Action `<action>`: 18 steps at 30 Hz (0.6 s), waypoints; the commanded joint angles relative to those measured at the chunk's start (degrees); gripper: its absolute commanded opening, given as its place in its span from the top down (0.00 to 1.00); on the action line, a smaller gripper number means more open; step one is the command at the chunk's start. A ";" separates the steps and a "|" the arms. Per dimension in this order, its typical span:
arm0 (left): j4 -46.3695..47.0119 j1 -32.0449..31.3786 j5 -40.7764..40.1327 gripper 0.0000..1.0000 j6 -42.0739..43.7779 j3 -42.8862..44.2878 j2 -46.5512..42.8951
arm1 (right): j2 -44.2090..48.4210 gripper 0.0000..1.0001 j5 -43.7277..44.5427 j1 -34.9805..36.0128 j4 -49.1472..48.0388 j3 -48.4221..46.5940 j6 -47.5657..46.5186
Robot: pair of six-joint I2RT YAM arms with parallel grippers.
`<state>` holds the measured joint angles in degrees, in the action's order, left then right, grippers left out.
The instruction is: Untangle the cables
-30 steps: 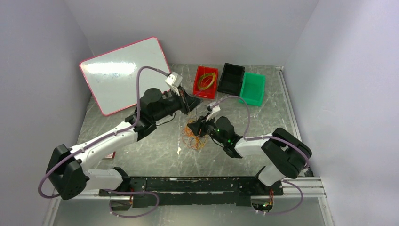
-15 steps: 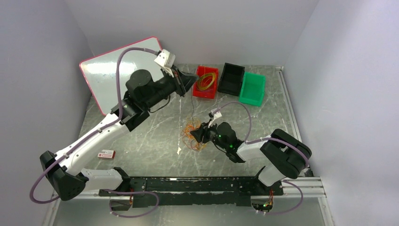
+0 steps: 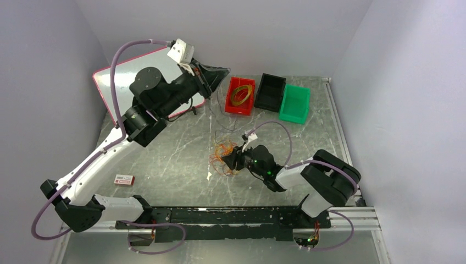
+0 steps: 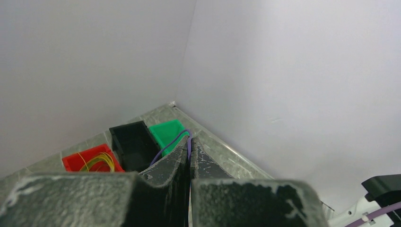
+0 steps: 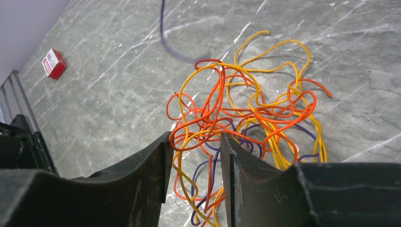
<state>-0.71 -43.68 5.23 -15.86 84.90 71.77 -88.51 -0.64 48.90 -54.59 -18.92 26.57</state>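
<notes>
right gripper (image 5: pixel 193 142) sits low on the table (image 5: pixel 118 71), jaws partly apart straddling some orange strands of the tangle (image 5: pixel 241 109) without pinching them, and further back the left gripper (image 4: pixel 189 142) is up high, clamped tight on one purple cable (image 4: pixel 168 145)

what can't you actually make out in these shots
- The purple strand in the left hand: too thin in the top view to trace down to the cables.
- Right wrist view: the right hand hides the cables' near edge; pinching unclear.
- Top view: small red box, label too small.
</notes>
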 commanded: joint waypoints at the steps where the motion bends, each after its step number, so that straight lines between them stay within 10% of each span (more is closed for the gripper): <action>1: -2.88 0.43 0.17 0.93 1.81 4.49 0.46 | -0.79 0.55 0.29 0.78 -2.24 0.38 -0.34; 18: -6.51 1.09 -6.06 0.93 14.02 4.99 -1.03 | 38.12 0.34 -1.81 1.07 33.28 -12.55 -10.01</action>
<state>-6.07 -43.16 -0.25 -5.74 90.48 72.14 -55.66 -1.74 49.63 -33.01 -26.26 21.65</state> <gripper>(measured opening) 0.073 0.641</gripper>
